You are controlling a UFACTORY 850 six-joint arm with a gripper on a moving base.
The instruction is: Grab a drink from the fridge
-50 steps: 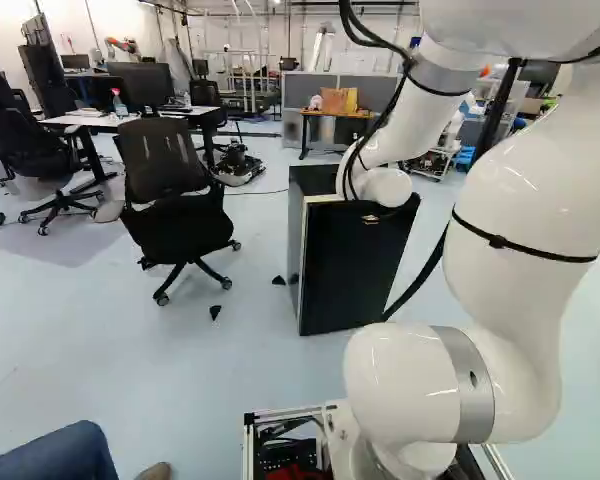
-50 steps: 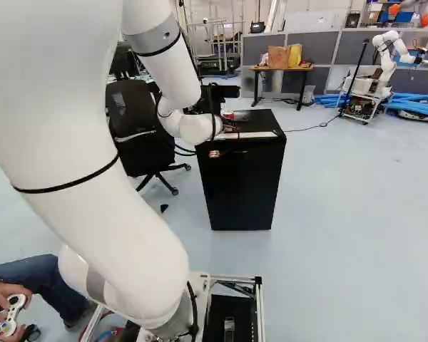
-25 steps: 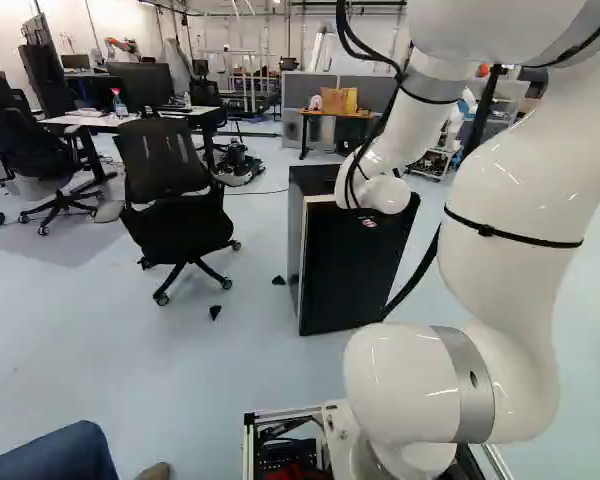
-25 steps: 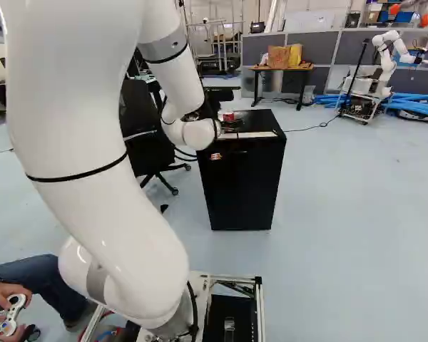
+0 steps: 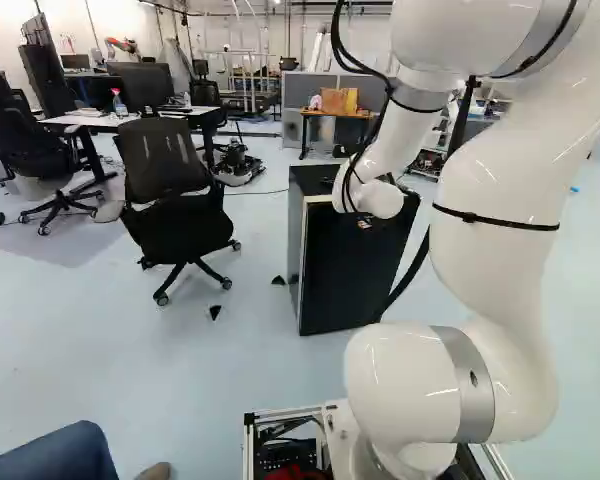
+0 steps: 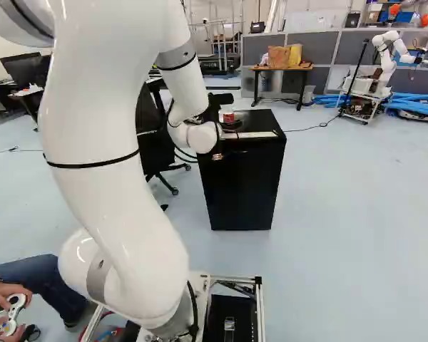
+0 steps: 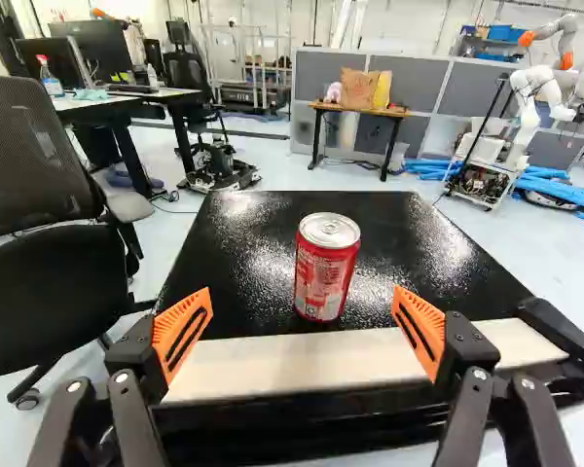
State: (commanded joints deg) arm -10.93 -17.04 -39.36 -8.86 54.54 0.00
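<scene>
Black glossy fridge top [image 7: 253, 263], red can [image 7: 323, 272] upright near pale strip [image 7: 302, 362], gripper [image 6: 215, 114] spread wide, office chair [image 7: 34, 161] left, wooden table [image 7: 355, 108] far, another robot [image 7: 535, 80] far right

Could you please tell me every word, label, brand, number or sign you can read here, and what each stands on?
None can be read.
Red can: pale print, too small and blurred to read.
Front of the fridge: a small bright patch; I cannot tell whether it is print.
Spray bottle: any label is too small to read.
</scene>
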